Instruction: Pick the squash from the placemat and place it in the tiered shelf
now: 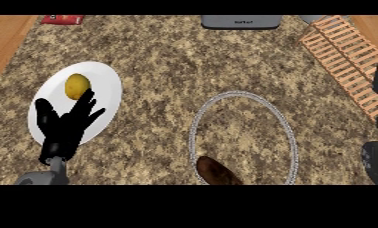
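While the open black left hand [68,124] hovers over the white oval plate [103,79], next: keep it open.

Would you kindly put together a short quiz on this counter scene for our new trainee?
1. True or false: the left hand is curled round the squash on the placemat.
2. In which corner of the head view does the wooden tiered shelf show?
3. The yellow fruit lies on: A) the placemat, B) the white plate, C) the tiered shelf.

Key
1. False: the left hand is open over the plate, away from the squash.
2. Upper right.
3. B.
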You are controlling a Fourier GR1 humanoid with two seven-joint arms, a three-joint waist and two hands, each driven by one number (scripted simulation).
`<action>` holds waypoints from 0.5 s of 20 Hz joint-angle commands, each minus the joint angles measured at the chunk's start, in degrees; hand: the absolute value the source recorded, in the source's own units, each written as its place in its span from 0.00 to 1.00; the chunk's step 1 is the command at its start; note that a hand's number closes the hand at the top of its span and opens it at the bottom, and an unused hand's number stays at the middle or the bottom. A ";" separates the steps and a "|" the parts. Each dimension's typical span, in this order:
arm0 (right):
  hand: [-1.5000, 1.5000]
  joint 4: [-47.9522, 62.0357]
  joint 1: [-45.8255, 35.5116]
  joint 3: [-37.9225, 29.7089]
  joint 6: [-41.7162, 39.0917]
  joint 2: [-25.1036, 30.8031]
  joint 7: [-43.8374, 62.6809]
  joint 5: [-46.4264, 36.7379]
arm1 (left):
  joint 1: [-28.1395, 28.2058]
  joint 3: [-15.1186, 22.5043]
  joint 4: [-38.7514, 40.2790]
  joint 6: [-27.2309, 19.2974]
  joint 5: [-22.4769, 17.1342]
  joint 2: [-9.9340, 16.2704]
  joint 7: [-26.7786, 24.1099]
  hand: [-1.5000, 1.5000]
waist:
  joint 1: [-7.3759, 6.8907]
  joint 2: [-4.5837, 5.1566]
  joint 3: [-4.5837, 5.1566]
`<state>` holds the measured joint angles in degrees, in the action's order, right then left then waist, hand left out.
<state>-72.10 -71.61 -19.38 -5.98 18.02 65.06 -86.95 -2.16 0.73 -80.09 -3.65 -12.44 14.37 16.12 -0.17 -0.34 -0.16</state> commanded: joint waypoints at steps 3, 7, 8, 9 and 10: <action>1.00 0.99 -0.89 -6.93 -7.13 7.44 0.01 3.06 | 2.10 -1.99 2.97 3.02 -1.26 1.66 -1.36 0.50 | 0.43 0.20 0.19; 1.00 2.05 -1.76 -8.70 -9.33 8.94 -1.16 4.72 | -0.72 -2.35 3.30 1.98 -1.21 1.17 1.31 0.50 | 0.40 0.24 0.20; 1.00 7.11 -2.83 -9.75 -7.71 10.93 -4.05 5.60 | 0.83 0.01 2.41 0.64 0.89 -0.85 -0.06 0.50 | -0.14 0.41 0.19; 1.00 5.80 -0.19 -8.96 -6.73 8.68 -2.52 4.95 | -2.07 -1.97 2.19 1.14 0.28 1.91 2.63 0.50 | 0.06 0.38 0.17; 1.00 8.11 0.57 -10.20 -5.64 9.74 -3.92 5.53 | 2.81 0.91 -2.71 -0.80 1.66 -1.15 1.47 0.50 | -0.53 0.33 0.14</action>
<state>-67.65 -72.03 -27.53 -10.44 26.09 59.56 -82.91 -2.21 0.01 -80.41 -2.93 -12.41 14.55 16.93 -0.21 -0.21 -0.14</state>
